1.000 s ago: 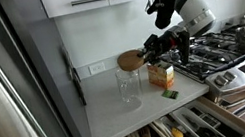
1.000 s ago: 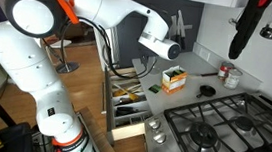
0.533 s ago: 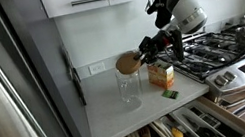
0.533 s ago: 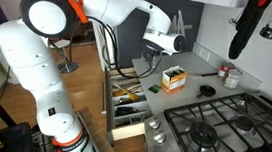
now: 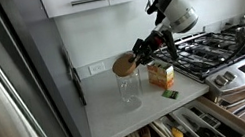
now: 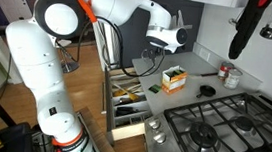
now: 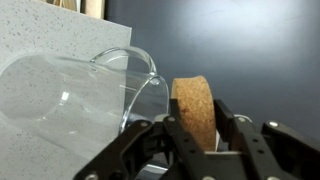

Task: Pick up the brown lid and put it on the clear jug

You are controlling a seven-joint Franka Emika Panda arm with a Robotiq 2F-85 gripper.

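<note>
The brown lid (image 5: 123, 65) is a round cork disc held in my gripper (image 5: 133, 59), which is shut on it. In the wrist view the lid (image 7: 193, 110) sits edge-on between my two black fingers (image 7: 198, 130). The clear jug (image 5: 129, 89) stands upright on the white counter, directly below the lid. In the wrist view its open rim (image 7: 130, 75) lies just left of the lid. The lid hangs tilted a little above the jug's mouth, not touching it. In an exterior view the arm's wrist (image 6: 166, 37) shows; lid and jug are hidden there.
An orange carton box (image 5: 161, 74) stands right of the jug, also in an exterior view (image 6: 174, 81). A small dark-green packet (image 5: 171, 94) lies on the white counter (image 5: 111, 116). A gas hob (image 5: 210, 48) is at right. Open drawers (image 5: 174, 130) sit below the counter edge.
My gripper has lowered the lid a little and shifted it slightly over the jug's mouth. The jug has not moved.
</note>
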